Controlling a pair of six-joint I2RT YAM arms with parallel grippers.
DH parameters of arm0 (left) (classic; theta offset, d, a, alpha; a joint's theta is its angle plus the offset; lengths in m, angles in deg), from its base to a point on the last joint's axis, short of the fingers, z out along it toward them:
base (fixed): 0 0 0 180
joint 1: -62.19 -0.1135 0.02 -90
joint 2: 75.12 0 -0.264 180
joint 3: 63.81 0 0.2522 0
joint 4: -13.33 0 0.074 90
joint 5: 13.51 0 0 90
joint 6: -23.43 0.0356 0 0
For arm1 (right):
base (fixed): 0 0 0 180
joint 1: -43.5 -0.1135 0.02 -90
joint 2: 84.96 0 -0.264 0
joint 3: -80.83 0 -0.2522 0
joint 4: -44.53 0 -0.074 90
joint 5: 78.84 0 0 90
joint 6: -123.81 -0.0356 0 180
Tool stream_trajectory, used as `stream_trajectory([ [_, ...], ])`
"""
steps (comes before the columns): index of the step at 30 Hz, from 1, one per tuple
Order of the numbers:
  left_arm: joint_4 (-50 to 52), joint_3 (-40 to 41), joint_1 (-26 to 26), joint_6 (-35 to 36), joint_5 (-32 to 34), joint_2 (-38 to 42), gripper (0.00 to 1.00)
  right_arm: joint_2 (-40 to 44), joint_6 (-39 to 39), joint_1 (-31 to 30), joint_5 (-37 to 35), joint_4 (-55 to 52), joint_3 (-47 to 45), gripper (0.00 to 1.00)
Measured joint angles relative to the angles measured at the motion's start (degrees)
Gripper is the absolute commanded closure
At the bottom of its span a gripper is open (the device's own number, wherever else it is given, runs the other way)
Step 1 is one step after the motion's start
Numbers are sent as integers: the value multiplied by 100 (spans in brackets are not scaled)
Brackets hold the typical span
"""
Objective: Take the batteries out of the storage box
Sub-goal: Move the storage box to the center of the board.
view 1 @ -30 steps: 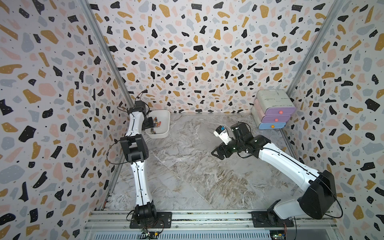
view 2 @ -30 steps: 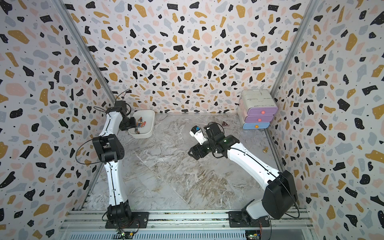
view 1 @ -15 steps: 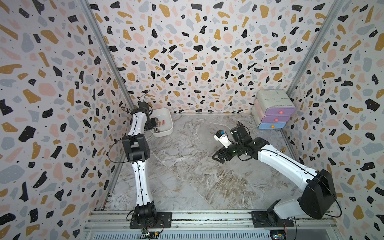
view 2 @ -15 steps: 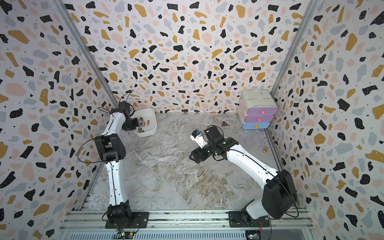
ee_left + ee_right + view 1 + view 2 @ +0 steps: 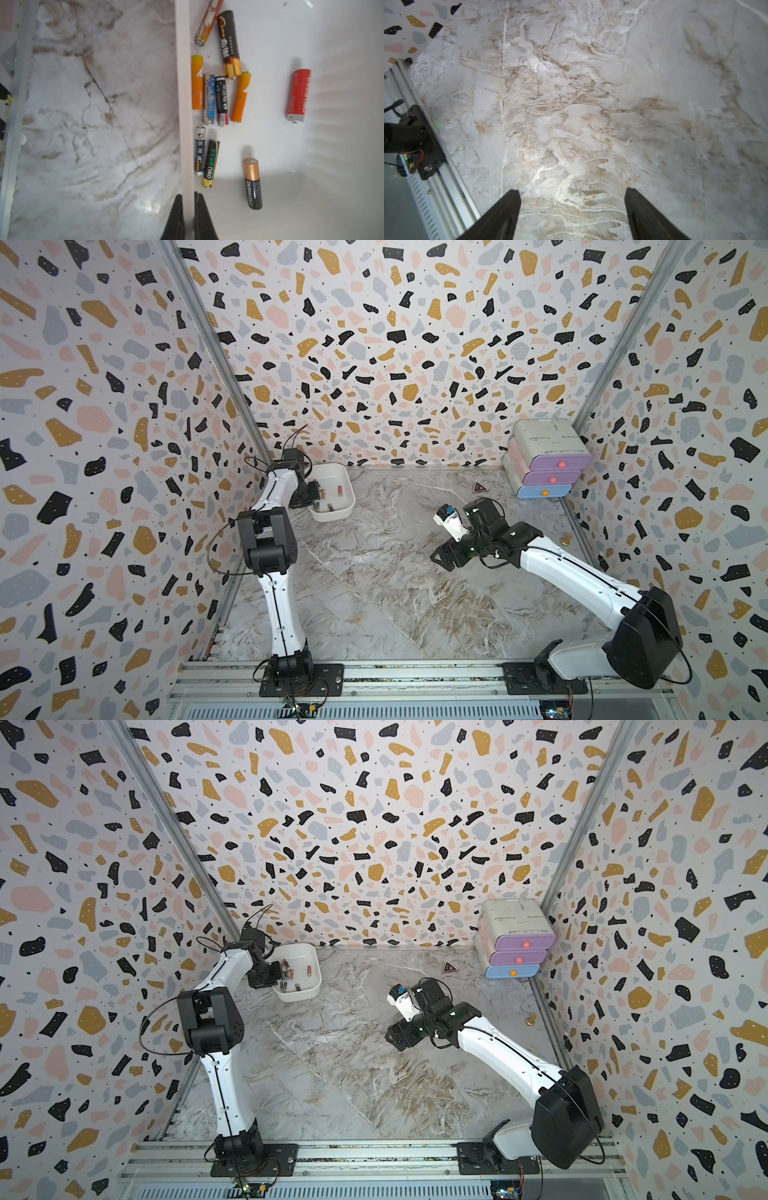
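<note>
Pinching one thin side wall is all that ties your left gripper [image 5: 188, 197] to the storage box [image 5: 184, 83] — its fingers [image 5: 176, 218] are pressed onto the white rim, one outside, one inside. The box sits at the far left corner of the table [image 5: 374, 593], with the batteries [image 5: 222, 100] all inside it, most crowded against the gripped wall. If you tip it from that single hold, the smooth plastic could slip or swing about the pinch. The round cells would then likely roll and scatter, some toward the rail by the wall. Your right gripper [image 5: 572, 192] hangs over bare marble, fingers spread wide and empty — probably too far off to catch anything. Count: ten batteries, one box, two grippers, one pastel drawer unit [image 5: 544, 460], one small brass knob [image 5: 566, 539].
</note>
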Motion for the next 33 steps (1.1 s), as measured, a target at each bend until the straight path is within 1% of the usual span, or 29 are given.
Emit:
stream_trajectory([
  [3, -170, 940, 293, -136, -9, 907, 100, 470, -42, 4, -522, 223, -308, 13],
  [5, -306, 1510, 577, -256, -33, 1451, 100, 745, -81, 26, -861, 369, -461, 13],
  [8, -612, 2312, 988, -485, -138, 2041, 100, 1014, -127, 76, -1320, 560, -651, 13],
  [12, -866, 3314, 1453, -785, -297, 2507, 100, 1268, -208, 208, -1812, 660, -879, 12],
  [15, -933, 3888, 1725, -1073, -345, 2800, 100, 1438, -251, 350, -2000, 702, -1062, 12],
  [18, -1045, 4229, 2079, -1412, -302, 3169, 100, 1488, -280, 452, -2092, 708, -1165, 12],
  [22, -1331, 4658, 2752, -1910, -249, 3565, 100, 1451, -361, 492, -2081, 728, -1290, 12],
  [24, -1471, 4859, 3088, -2133, -264, 3639, 100, 1401, -411, 492, -2063, 756, -1344, 12],
  [28, -1720, 5014, 3724, -2518, -278, 3484, 100, 1296, -498, 496, -2009, 828, -1493, 12],
  [31, -2015, 5014, 3993, -2708, -302, 3244, 100, 1187, -511, 507, -1967, 874, -1508, 12],
  [33, -2170, 5012, 4074, -2811, -293, 3112, 100, 1115, -511, 507, -1943, 909, -1508, 12],
])
